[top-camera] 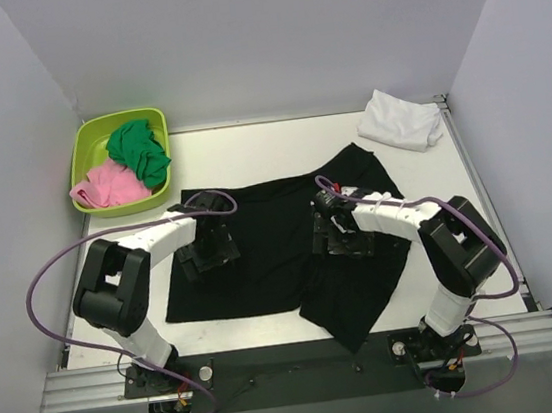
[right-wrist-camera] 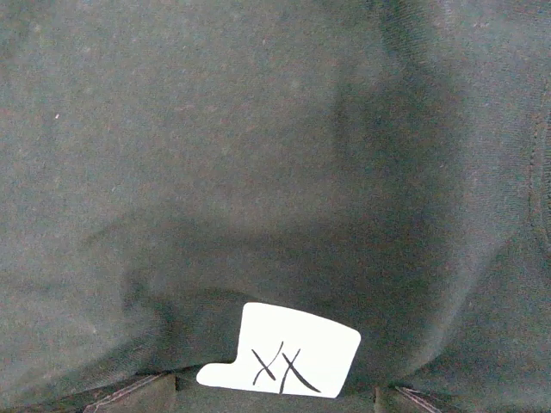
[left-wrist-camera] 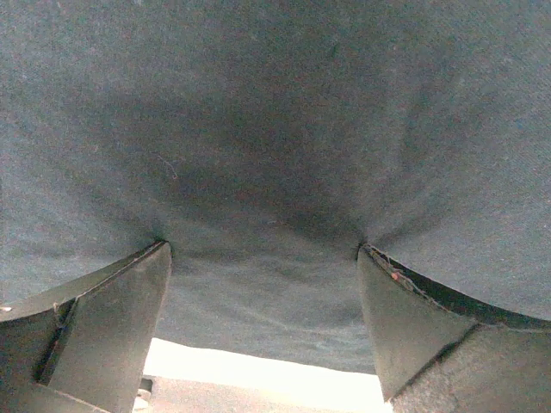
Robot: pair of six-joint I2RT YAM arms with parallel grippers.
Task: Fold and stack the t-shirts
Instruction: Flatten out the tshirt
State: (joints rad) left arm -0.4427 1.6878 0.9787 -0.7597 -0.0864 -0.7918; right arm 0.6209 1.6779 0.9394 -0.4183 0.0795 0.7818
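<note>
Overhead: you get bright, even light from above, soft short shadows on the bench (top-camera: pixel 249 149), and everything sharp.
Left wrist: dim. The black t-shirt (left-wrist-camera: pixel 275 103) fills your view with a darker shadow mid-frame, and the bench strip at the bottom edge is blown out white.
Right wrist: dim, grainy and slightly soft. The white patch glares.

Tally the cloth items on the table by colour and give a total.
black shirt: 1
white shirt: 1
green cloth: 1
pink cloth: 1
Total: 4
</note>
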